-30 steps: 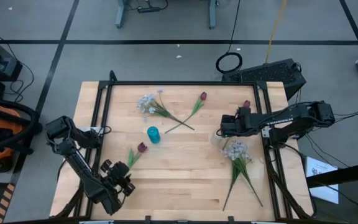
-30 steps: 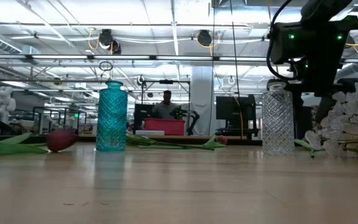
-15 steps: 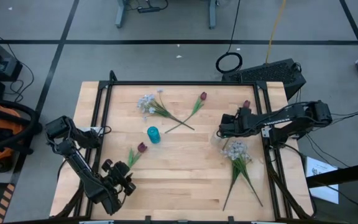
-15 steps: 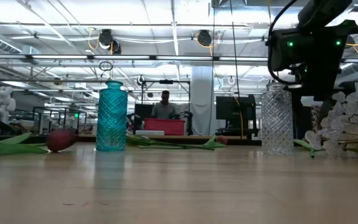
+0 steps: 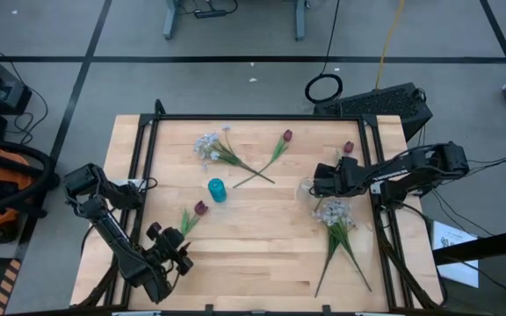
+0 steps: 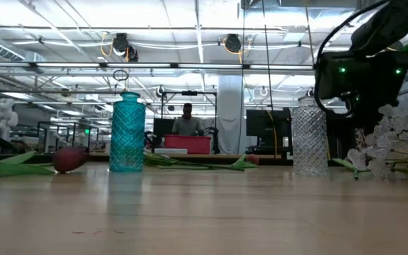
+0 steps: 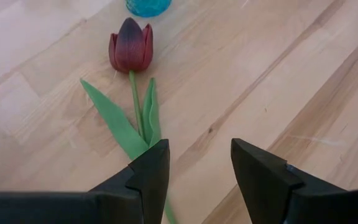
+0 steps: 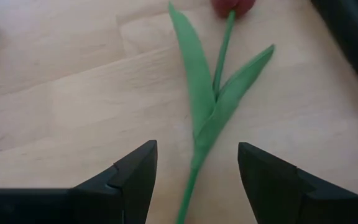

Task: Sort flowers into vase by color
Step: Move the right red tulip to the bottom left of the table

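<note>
A dark red tulip (image 7: pixel 129 50) lies flat on the table near the blue vase (image 5: pixel 217 190). My left gripper (image 7: pixel 197 149) hovers open over its stem end, by the table's near left. A second red tulip (image 8: pixel 213 93) lies under my right gripper (image 8: pixel 197 152), whose open fingers stand on either side of the stem without touching it. In the high view only this tulip's head (image 5: pixel 348 147) shows beside the right arm. A clear vase (image 6: pixel 310 138) stands next to the right gripper (image 5: pixel 323 184). A third red tulip (image 5: pixel 279 149) and a white spray (image 5: pixel 209 145) lie at the far side. Another white spray (image 5: pixel 332 215) lies at the right.
A black frame (image 5: pixel 262 118) runs along the table's far edge and down both sides. The wood between the two vases and toward the near edge (image 5: pixel 253 254) holds nothing. Beyond the table the low view shows a workshop with a seated person (image 6: pixel 188 120).
My right gripper has come down toward the tulip stem beneath it and shifted slightly toward the table's right edge, staying open. The flowers lie as before.
</note>
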Controlling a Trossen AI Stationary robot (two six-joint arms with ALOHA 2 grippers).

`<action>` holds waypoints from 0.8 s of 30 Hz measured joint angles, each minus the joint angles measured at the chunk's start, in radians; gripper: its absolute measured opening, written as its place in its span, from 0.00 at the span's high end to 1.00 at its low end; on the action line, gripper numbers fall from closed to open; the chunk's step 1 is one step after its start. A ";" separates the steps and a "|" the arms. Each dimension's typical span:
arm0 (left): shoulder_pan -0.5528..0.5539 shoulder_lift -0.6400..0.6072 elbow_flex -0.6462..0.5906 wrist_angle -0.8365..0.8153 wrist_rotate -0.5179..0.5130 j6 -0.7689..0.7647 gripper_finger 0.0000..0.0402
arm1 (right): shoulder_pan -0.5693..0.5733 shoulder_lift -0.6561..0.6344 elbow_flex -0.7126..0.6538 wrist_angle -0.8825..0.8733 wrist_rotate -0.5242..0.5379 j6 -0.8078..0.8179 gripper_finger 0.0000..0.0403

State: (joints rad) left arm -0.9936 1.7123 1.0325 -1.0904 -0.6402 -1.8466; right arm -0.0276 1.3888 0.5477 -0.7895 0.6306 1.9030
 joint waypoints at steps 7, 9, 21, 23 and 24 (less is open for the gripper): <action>-0.001 0.000 0.000 0.000 -0.016 0.004 0.55 | 0.002 0.000 -0.041 0.050 -0.002 0.000 0.47; -0.001 0.000 0.000 0.000 -0.017 0.004 0.55 | 0.002 0.000 -0.047 0.051 -0.002 -0.001 0.47; 0.001 0.000 0.000 0.000 -0.022 -0.003 0.55 | 0.003 -0.003 -0.125 0.141 0.014 -0.008 0.48; 0.006 0.000 0.000 0.000 -0.024 -0.004 0.55 | 0.003 -0.003 -0.127 0.141 0.016 -0.015 0.52; 0.008 0.000 0.000 0.000 -0.025 -0.004 0.55 | 0.003 -0.002 -0.128 0.140 0.018 -0.016 0.54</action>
State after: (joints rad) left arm -0.9853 1.7123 1.0321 -1.0904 -0.6657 -1.8507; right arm -0.0246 1.3865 0.4195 -0.6497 0.6481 1.8871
